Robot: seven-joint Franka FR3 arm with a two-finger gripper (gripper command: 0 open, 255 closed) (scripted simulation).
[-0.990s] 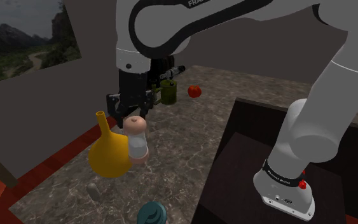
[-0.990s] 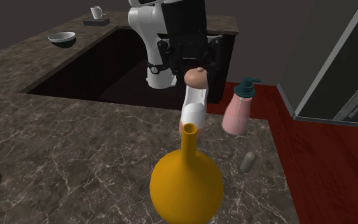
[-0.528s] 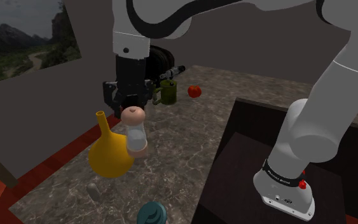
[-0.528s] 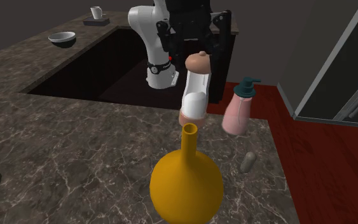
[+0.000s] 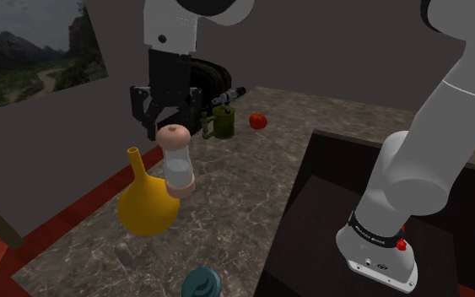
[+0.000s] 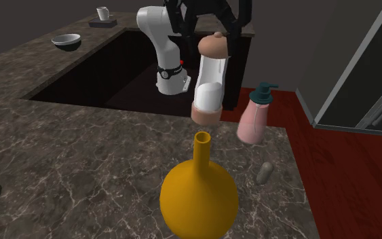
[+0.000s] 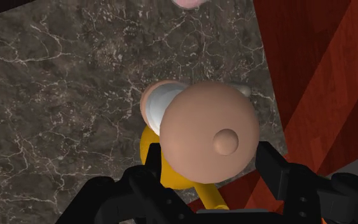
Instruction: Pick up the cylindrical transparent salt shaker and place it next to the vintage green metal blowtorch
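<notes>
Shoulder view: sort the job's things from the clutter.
Job: salt shaker, clasped by the pincer; green blowtorch.
Clutter: yellow vase, red fruit, teal-topped dispenser, small grey object.

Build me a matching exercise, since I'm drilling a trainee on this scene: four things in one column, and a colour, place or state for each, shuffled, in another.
1 salt shaker
2 vase
3 blowtorch
4 bowl

A green
B near the white cup
C between the jaws
D yellow

Pairs: 1-C, 2-D, 3-A, 4-B
</notes>
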